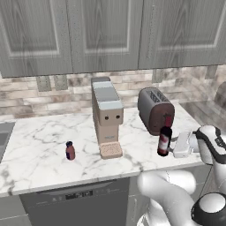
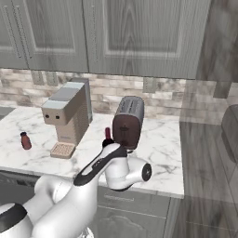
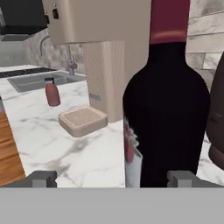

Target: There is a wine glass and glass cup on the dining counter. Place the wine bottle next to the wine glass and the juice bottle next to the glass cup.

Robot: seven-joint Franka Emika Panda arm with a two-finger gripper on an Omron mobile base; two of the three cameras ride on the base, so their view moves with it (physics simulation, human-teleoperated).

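- Wine bottle (image 1: 164, 140) stood upright on the marble worktop (image 1: 39, 141), just in front of the toaster (image 1: 154, 109), right of the coffee machine (image 1: 107, 115).
- Gripper (image 3: 113, 178) was fully open, level with the lower body of the bottle, right finger in front of it, not clamped.
- Judged: glass, rigid, smooth, likely slippery; tall and top-heavy, tips easily.
- Best hold: the wide body, low to mid, square on; not the neck.
- Juice bottle (image 1: 69, 150) stood well to the left, small and light.

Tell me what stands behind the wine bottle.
The dark toaster stands right behind the wine bottle on the marble worktop, with the brick wall beyond. In the hand view the picture's edge cuts off most of the toaster; whether it touches the bottle cannot be told.
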